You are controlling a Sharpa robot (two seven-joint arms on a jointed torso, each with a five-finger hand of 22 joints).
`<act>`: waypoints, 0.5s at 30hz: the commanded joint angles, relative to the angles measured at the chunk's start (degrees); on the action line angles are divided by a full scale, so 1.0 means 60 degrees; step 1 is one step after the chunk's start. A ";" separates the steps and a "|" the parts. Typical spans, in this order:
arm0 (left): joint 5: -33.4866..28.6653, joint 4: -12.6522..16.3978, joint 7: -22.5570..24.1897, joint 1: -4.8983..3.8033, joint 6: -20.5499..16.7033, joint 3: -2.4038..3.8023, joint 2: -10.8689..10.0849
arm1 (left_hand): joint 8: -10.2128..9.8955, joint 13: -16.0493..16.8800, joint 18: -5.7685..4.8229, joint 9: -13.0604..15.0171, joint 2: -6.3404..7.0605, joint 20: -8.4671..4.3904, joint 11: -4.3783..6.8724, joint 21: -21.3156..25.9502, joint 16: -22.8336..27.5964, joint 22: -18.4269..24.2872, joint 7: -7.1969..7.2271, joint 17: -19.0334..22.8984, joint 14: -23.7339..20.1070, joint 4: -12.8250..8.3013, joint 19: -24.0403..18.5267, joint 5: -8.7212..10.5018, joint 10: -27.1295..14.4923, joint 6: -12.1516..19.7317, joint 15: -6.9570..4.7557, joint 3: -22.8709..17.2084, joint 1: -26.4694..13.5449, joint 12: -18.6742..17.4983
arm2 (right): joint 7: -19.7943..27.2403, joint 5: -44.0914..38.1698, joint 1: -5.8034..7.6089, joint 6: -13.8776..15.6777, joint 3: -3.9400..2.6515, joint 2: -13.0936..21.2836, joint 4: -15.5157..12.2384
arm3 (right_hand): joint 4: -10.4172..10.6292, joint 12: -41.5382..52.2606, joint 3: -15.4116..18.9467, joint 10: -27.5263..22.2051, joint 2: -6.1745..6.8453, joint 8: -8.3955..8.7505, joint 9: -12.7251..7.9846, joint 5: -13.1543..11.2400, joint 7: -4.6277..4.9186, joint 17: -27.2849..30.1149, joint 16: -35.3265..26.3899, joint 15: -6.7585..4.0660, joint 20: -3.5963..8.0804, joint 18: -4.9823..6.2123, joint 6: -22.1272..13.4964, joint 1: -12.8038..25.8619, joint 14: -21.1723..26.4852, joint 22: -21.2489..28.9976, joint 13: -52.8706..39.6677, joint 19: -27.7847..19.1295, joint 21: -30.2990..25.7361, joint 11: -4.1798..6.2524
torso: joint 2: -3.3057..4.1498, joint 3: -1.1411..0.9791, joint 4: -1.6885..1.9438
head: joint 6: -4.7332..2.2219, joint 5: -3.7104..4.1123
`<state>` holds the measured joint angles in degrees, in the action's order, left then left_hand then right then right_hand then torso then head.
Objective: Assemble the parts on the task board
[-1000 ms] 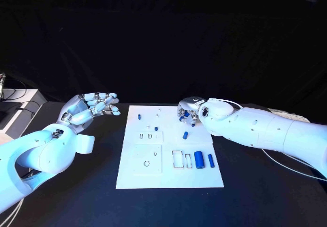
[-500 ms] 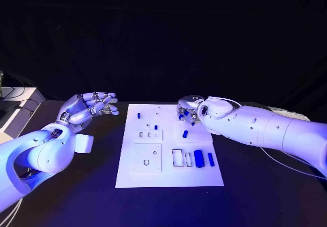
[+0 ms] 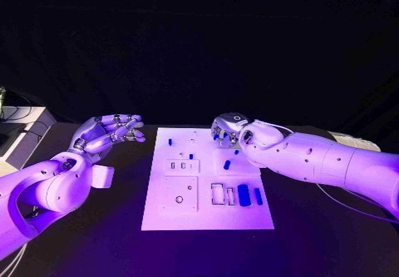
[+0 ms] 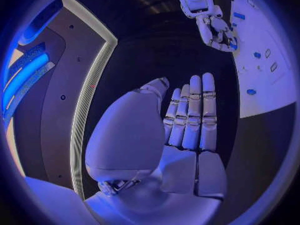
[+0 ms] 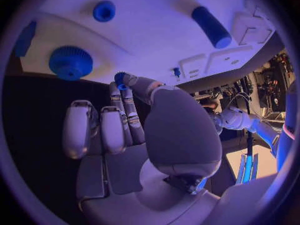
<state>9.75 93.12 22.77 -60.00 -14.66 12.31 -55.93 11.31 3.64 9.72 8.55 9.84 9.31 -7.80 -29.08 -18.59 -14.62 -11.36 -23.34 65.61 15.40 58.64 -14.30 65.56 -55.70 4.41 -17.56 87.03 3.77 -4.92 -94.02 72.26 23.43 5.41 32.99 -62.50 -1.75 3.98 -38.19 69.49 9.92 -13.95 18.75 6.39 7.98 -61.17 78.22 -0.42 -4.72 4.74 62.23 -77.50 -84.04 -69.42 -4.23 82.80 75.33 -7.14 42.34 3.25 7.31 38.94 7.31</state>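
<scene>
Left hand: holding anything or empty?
Empty. The left hand is raised beside the board, and the wrist view shows its fingers straight with nothing in them.

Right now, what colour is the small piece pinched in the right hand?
Blue; the right wrist view shows the small piece best, in the right hand.

Right robot hand (image 5: 134,135) pinches a small blue part (image 5: 120,78) at its fingertips, over the white task board (image 5: 156,30).

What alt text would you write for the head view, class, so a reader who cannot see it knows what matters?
The robot's right hand pinches a small blue part above the far right corner of the white task board on a black table. Its left hand hovers open, palm up, beside the board's left edge. More blue parts lie on the board.
</scene>
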 commanded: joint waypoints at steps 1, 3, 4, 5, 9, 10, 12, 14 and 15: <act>0.0035 0.0002 0.0030 -0.0001 0.0149 0.0010 0.0000 | -0.0029 0.0014 0.0055 0.0013 0.0047 0.0007 -0.0046 -0.0037 -0.0042 -0.0009 -0.0058 -0.0008 -0.0035 -0.0001 -0.0042 0.0039 -0.0042 0.0031 0.0001 -0.0064 0.0041 -0.0030 | -0.0484 -0.0273 0.0015 0.1273 -0.0025 -0.0162 0.0043 | -0.0010 -0.0023 -0.0041 0.0578 -0.0306 -0.0052 0.0015 -0.0038 0.0002 0.0009 0.0032 -0.0081 0.0007 -0.0118 -0.0019 -0.0231 -0.0185 -0.0016 -0.0173 0.0054 0.0057 0.0546 | 0.0028 0.0008 0.0005 | -0.0048 0.0006; 0.0035 -0.0002 0.0027 -0.0001 0.0158 0.0010 0.0005 | -0.0029 0.0014 0.0055 0.0013 0.0047 0.0007 -0.0046 -0.0037 -0.0042 -0.0009 -0.0058 -0.0008 -0.0035 -0.0001 -0.0042 0.0039 -0.0042 0.0031 0.0001 -0.0064 0.0041 -0.0030 | -0.0558 -0.0286 0.0020 0.1403 -0.0037 -0.0285 0.0139 | -0.0014 -0.0026 -0.0043 0.0576 -0.0302 -0.0054 0.0019 -0.0039 0.0001 0.0002 0.0037 -0.0081 0.0007 -0.0119 -0.0019 -0.0230 -0.0187 -0.0024 -0.0173 0.0055 0.0063 0.0546 | 0.0028 0.0006 0.0021 | -0.0051 0.0009; 0.0035 -0.0003 0.0025 -0.0001 0.0165 0.0010 0.0009 | -0.0029 0.0014 0.0055 0.0013 0.0047 0.0007 -0.0046 -0.0037 -0.0042 -0.0009 -0.0058 -0.0008 -0.0035 -0.0001 -0.0042 0.0039 -0.0042 0.0031 0.0001 -0.0064 0.0041 -0.0030 | -0.0575 -0.0289 0.0022 0.1441 -0.0040 -0.0333 0.0180 | -0.0017 -0.0028 -0.0045 0.0574 -0.0299 -0.0054 0.0023 -0.0039 0.0001 -0.0001 0.0039 -0.0081 0.0007 -0.0124 -0.0021 -0.0229 -0.0187 -0.0051 -0.0172 0.0064 0.0082 0.0546 | 0.0028 0.0008 0.0028 | -0.0047 0.0005; 0.0035 -0.0003 0.0024 -0.0001 0.0172 0.0010 0.0013 | -0.0029 0.0014 0.0055 0.0013 0.0047 0.0007 -0.0046 -0.0037 -0.0042 -0.0009 -0.0058 -0.0008 -0.0035 -0.0001 -0.0042 0.0039 -0.0042 0.0031 0.0001 -0.0064 0.0041 -0.0030 | -0.0588 -0.0292 0.0023 0.1469 -0.0043 -0.0381 0.0220 | -0.0019 -0.0032 -0.0048 0.0571 -0.0295 -0.0055 0.0027 -0.0040 0.0002 -0.0011 0.0045 -0.0080 0.0007 -0.0132 -0.0024 -0.0227 -0.0190 -0.0091 -0.0171 0.0076 0.0110 0.0544 | 0.0026 0.0007 0.0030 | -0.0053 0.0010; 0.0035 0.0004 0.0016 0.0000 0.0194 0.0011 0.0025 | -0.0029 0.0014 0.0055 0.0013 0.0047 0.0007 -0.0046 -0.0037 -0.0042 -0.0009 -0.0058 -0.0008 -0.0035 -0.0001 -0.0042 0.0039 -0.0042 0.0031 0.0001 -0.0064 0.0041 -0.0030 | -0.0612 -0.0278 0.0036 0.1484 -0.0053 -0.0630 0.0452 | -0.0026 -0.0033 -0.0055 0.0574 -0.0294 -0.0056 0.0033 -0.0040 0.0001 -0.0009 0.0046 -0.0080 0.0007 -0.0168 -0.0029 -0.0228 -0.0190 -0.0275 -0.0173 0.0136 0.0239 0.0546 | 0.0032 0.0027 0.0035 | -0.0108 0.0031; 0.0035 0.0004 0.0015 0.0000 0.0196 0.0011 0.0027 | -0.0029 0.0014 0.0055 0.0013 0.0047 0.0007 -0.0046 -0.0037 -0.0042 -0.0009 -0.0058 -0.0008 -0.0035 -0.0001 -0.0042 0.0039 -0.0042 0.0031 0.0001 -0.0064 0.0041 -0.0030 | -0.0610 -0.0274 0.0038 0.1471 -0.0054 -0.0693 0.0513 | -0.0026 -0.0033 -0.0055 0.0574 -0.0294 -0.0056 0.0033 -0.0040 0.0001 -0.0009 0.0046 -0.0080 0.0007 -0.0168 -0.0029 -0.0228 -0.0190 -0.0275 -0.0173 0.0136 0.0239 0.0546 | 0.0032 0.0030 0.0035 | -0.0111 0.0029; 0.0035 0.0003 0.0012 0.0000 0.0199 0.0011 0.0036 | -0.0029 0.0014 0.0055 0.0013 0.0047 0.0007 -0.0046 -0.0037 -0.0042 -0.0009 -0.0058 -0.0008 -0.0035 -0.0001 -0.0042 0.0039 -0.0042 0.0031 0.0001 -0.0064 0.0041 -0.0030 | -0.0589 -0.0250 0.0041 0.1434 -0.0056 -0.0922 0.0742 | -0.0026 -0.0033 -0.0055 0.0574 -0.0294 -0.0056 0.0033 -0.0040 0.0001 -0.0009 0.0046 -0.0080 0.0007 -0.0168 -0.0029 -0.0228 -0.0190 -0.0275 -0.0173 0.0136 0.0239 0.0546 | 0.0046 0.0026 0.0034 | -0.0141 0.0017; 0.0036 0.0001 0.0009 0.0000 0.0202 0.0011 0.0046 | -0.0029 0.0014 0.0055 0.0013 0.0047 0.0007 -0.0046 -0.0037 -0.0042 -0.0009 -0.0058 -0.0008 -0.0035 -0.0001 -0.0042 0.0039 -0.0042 0.0031 0.0001 -0.0064 0.0041 -0.0030 | -0.0572 -0.0229 0.0036 0.1412 -0.0056 -0.1064 0.0892 | -0.0029 -0.0033 -0.0058 0.0576 -0.0292 -0.0057 0.0038 -0.0041 0.0001 -0.0022 0.0054 -0.0080 0.0007 -0.0168 -0.0030 -0.0227 -0.0193 -0.0276 -0.0173 0.0135 0.0240 0.0546 | 0.0057 0.0027 0.0052 | -0.0131 0.0016; 0.0037 -0.0001 0.0008 0.0000 0.0204 0.0012 0.0055 | -0.0034 0.0014 0.0056 0.0015 0.0065 0.0010 -0.0049 -0.0068 -0.0049 -0.0030 -0.0061 -0.0033 -0.0045 -0.0016 -0.0064 0.0050 -0.0047 0.0034 0.0003 -0.0076 0.0045 -0.0030 | -0.0560 -0.0214 0.0029 0.1399 -0.0056 -0.1165 0.1002 | -0.0031 -0.0034 -0.0059 0.0578 -0.0288 -0.0058 0.0041 -0.0041 0.0001 -0.0016 0.0052 -0.0080 0.0006 -0.0168 -0.0031 -0.0225 -0.0192 -0.0281 -0.0174 0.0136 0.0244 0.0546 | 0.0063 0.0027 0.0070 | -0.0133 0.0022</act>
<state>9.78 93.02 22.59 -59.99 -14.53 12.32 -55.77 11.31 3.64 9.71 8.55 9.84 9.31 -7.80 -29.30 -18.59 -14.70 -11.36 -23.44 65.61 15.25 58.64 -14.30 65.55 -55.70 4.41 -17.72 87.03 3.77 -7.82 -94.70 72.50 30.89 5.09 26.53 -57.25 -1.86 3.68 -38.30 69.49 9.86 -13.94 18.92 6.05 7.98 -61.21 78.22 -0.42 -4.72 4.79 62.23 -77.45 -84.04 -71.02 -4.23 83.21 76.45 -7.14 42.59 3.39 7.54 38.18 7.44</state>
